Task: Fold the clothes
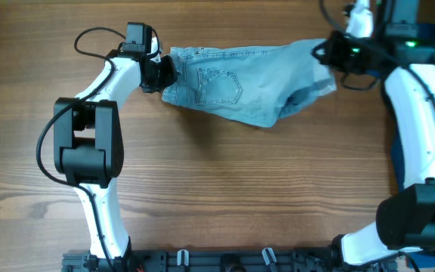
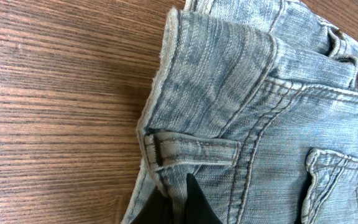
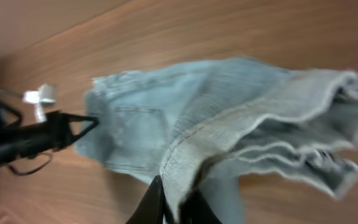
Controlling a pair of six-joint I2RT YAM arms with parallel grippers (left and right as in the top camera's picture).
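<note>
A brown wood-grain table [image 1: 225,196] carries light blue jeans [image 1: 240,83] lying across its far side.

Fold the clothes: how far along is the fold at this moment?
Partway. The jeans stretch between the two pincers. In hand: the left pincer grips the waistband end, the right pincer holds the other end raised. Left: lay that end down, finish folding, release.

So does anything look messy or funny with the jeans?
A little. The light blue faded denim jeans are bunched and rumpled at the end by the right gripper, where loose layers droop unevenly. At the waistband end, by the left gripper, they lie flat on the wooden table. Nothing looks torn.
</note>
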